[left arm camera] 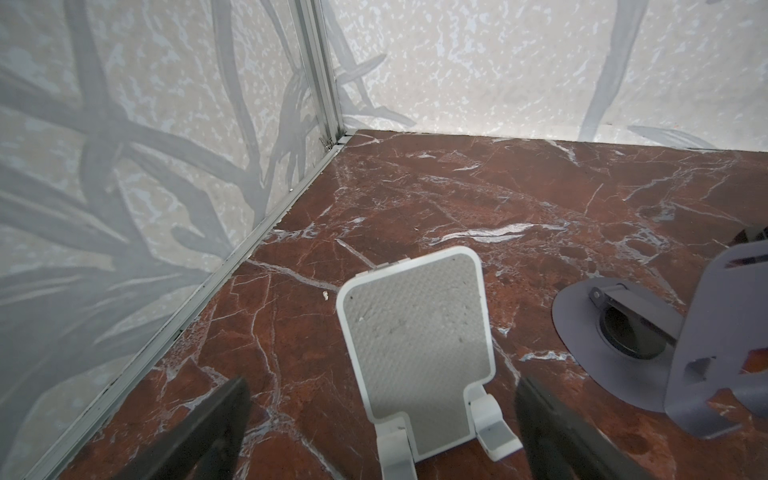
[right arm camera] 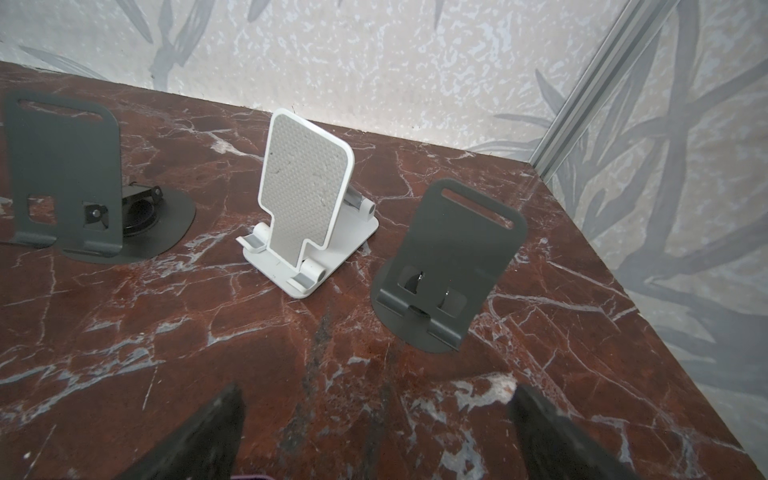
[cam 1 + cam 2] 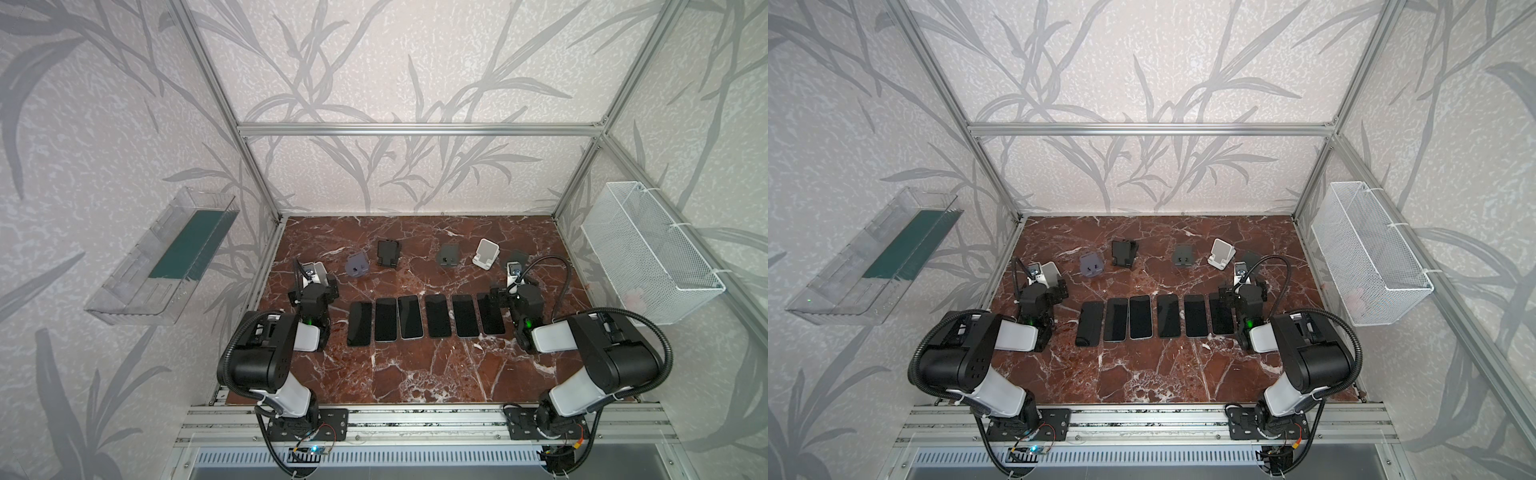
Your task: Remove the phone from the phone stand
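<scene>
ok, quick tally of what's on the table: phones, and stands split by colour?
Phones, flat in a row: 6
White stands: 2
Dark grey stands: 2
Black stand: 1
Purple-grey stand: 1
Total: 12

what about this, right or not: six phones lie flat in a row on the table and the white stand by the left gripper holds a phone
One part is wrong: the white stand by the left gripper is empty, nothing on it in the left wrist view. The six phones do lie flat in a row on the table.
</scene>
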Robot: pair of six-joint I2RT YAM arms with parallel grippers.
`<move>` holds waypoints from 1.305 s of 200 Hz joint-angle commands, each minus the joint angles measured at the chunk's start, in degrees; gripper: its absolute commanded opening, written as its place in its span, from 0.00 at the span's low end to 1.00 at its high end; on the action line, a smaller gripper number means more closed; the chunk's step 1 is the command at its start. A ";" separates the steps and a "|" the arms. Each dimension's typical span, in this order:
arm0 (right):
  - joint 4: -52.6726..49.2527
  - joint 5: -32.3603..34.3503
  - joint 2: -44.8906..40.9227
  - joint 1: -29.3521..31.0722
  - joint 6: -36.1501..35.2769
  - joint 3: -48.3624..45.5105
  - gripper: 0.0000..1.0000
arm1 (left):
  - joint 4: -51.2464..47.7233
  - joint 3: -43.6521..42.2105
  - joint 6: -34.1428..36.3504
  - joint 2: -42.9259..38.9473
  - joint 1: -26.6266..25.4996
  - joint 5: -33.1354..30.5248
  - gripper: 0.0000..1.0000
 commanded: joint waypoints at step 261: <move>-1.81 -3.62 -0.57 -1.86 1.37 1.74 0.99 | 0.39 0.46 -0.06 -0.62 0.09 -0.61 0.99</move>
